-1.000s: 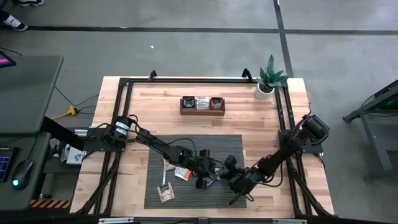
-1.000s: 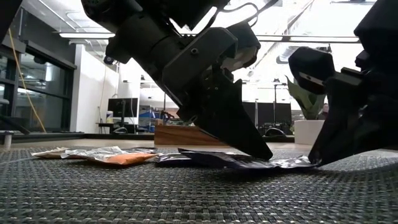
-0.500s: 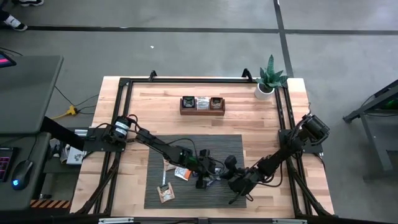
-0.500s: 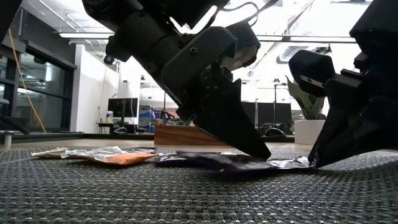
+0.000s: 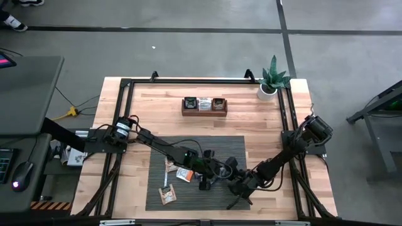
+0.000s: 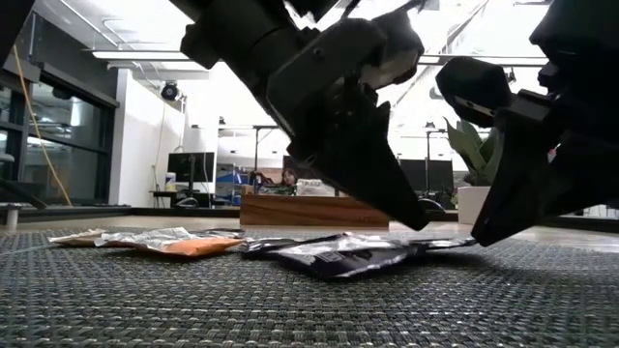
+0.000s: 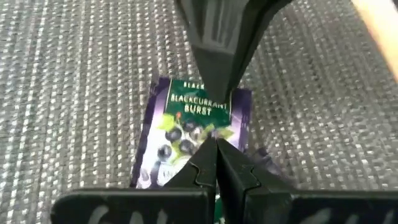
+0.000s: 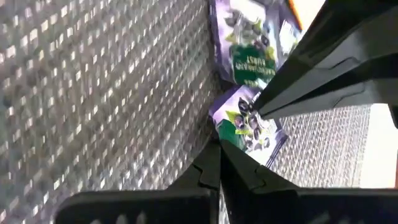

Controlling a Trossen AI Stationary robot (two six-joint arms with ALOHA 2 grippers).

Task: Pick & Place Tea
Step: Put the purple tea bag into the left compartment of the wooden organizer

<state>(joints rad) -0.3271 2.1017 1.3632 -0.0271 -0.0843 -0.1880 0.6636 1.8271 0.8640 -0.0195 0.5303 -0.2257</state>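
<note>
Both grippers have lifted slightly off the grey woven mat (image 5: 157, 188) compared with a second ago, and the purple sachet (image 6: 338, 256) between them now lies flatter and more exposed at the mat's middle. In the low view the left gripper (image 6: 411, 217) hangs just above that sachet with its fingers pressed together, holding nothing, while the right gripper (image 6: 484, 232) hovers just beside it, likewise closed and empty. From above, the left gripper (image 5: 204, 183) and the right gripper (image 5: 227, 182) meet near the centre of the mat. The left wrist view shows the closed left gripper (image 7: 216, 146) over a purple sachet (image 7: 189, 124) printed "Blackcurrant Burst", with the other arm's dark finger reaching in from the far side. The right wrist view shows two purple sachets (image 8: 249, 121) overlapping on the mat. Other tea sachets lie on the mat's left part: an orange one (image 5: 183, 175) and a tan one (image 5: 167, 196). Beyond the mat's far edge sits a wooden holder (image 5: 204, 105) with sachets in it.
</note>
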